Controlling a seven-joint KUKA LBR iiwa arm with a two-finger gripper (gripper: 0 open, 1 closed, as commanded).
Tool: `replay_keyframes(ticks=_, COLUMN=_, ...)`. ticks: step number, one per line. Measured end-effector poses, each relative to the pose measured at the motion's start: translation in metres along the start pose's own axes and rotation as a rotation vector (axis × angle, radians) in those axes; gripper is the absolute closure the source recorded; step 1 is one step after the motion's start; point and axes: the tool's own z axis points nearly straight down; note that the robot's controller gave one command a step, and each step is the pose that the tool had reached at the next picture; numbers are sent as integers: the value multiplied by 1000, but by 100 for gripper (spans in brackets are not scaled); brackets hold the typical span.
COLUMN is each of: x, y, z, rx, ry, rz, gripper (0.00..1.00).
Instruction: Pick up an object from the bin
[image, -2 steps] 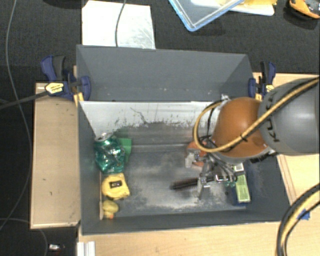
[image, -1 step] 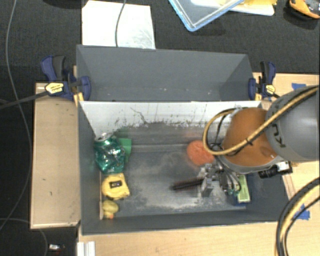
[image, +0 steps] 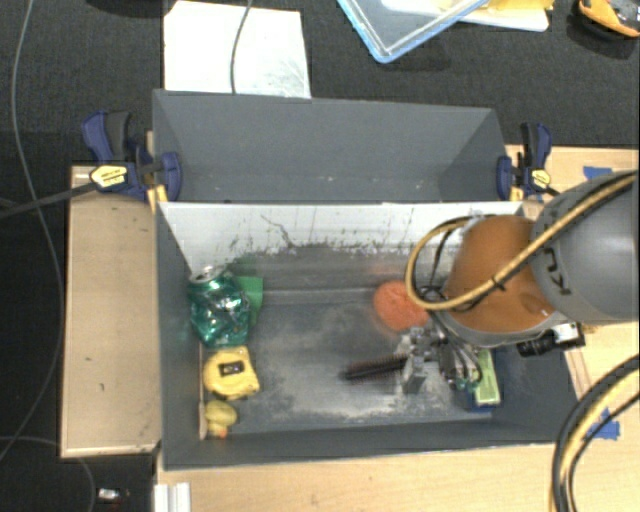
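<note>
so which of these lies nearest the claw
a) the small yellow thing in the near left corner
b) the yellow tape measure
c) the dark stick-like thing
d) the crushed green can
c: the dark stick-like thing lies with one end right beside the claw, while the crushed green can, the yellow tape measure and the small yellow thing all lie far off along the left side.

Grey arm (image: 600, 262), orange wrist cover (image: 498, 285), looping yellow-black cables (image: 414, 262)
</note>
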Motion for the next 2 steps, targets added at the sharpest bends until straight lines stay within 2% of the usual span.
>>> replay_keyframes(ticks=1, x=-4, y=-6, z=-62, rx=0, ry=4, rz=24, gripper=100)
replay_keyframes(ticks=2, x=0, y=-1, z=-137, rx=0, ry=7, rz=7, gripper=100)
